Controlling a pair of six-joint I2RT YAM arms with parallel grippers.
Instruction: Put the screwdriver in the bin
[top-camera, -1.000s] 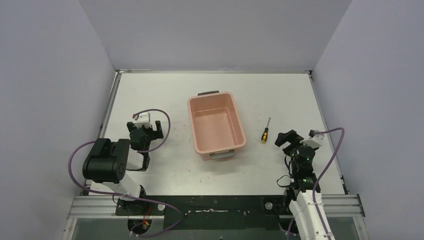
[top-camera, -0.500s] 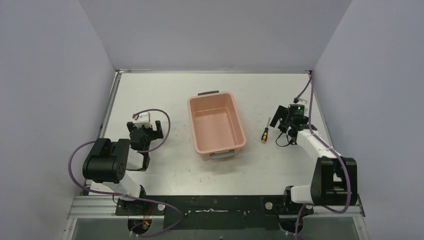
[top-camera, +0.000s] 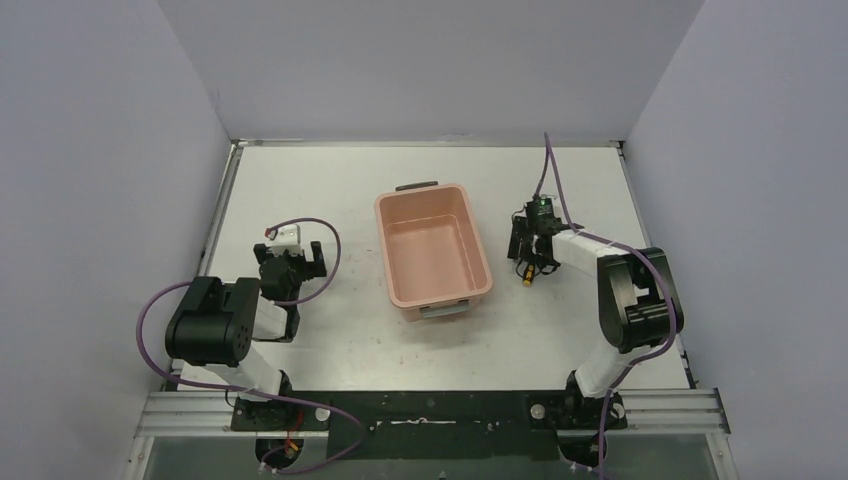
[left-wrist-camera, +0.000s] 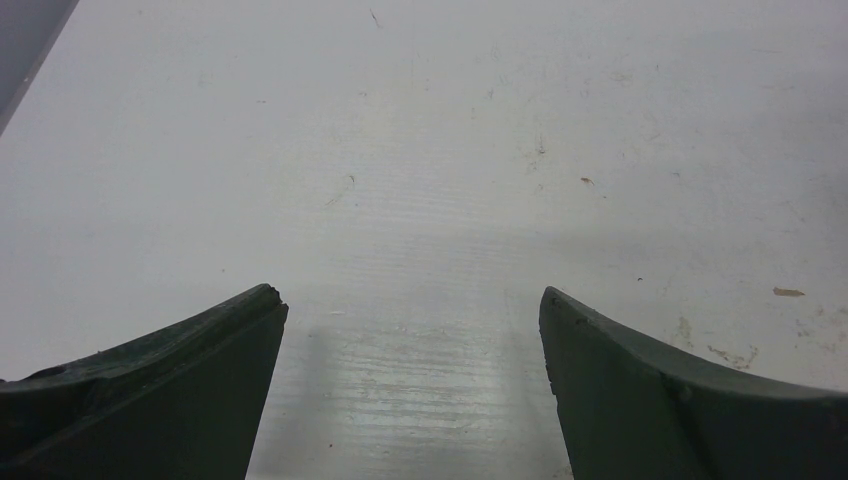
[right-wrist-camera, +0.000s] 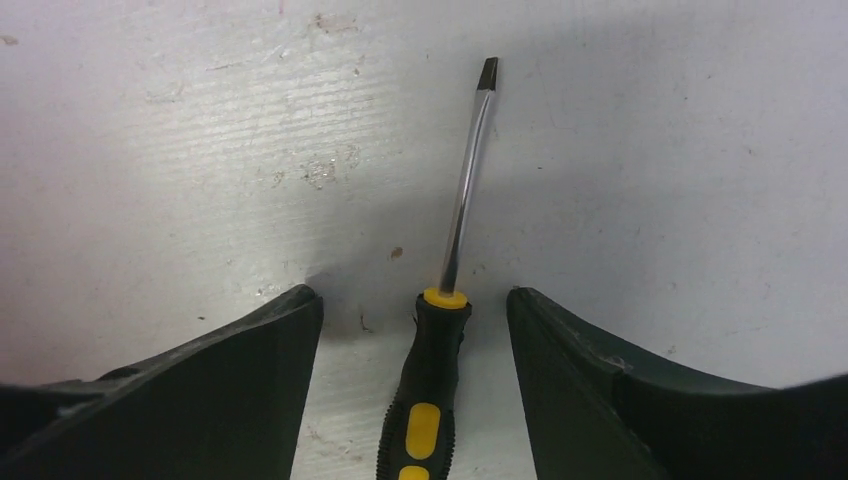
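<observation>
The screwdriver (right-wrist-camera: 430, 390), with a black and yellow handle and a thin metal shaft, lies on the white table. My right gripper (right-wrist-camera: 412, 300) is open and straddles its handle, one finger on each side with gaps between. In the top view the right gripper (top-camera: 528, 250) sits over the screwdriver (top-camera: 527, 277), just right of the salmon-pink bin (top-camera: 479, 245), which is empty. My left gripper (top-camera: 290, 262) is open and empty at the left of the table; its wrist view (left-wrist-camera: 410, 300) shows only bare table.
The bin's dark grey handle (top-camera: 416, 186) is at its far end. Grey walls enclose the table on the left, back and right. The right arm's purple cable (top-camera: 550, 175) arcs above the gripper.
My right arm has swung from the near right edge out to the screwdriver and lowered over it, fingers now straddling the handle. The left arm, bin and screwdriver have not moved.
</observation>
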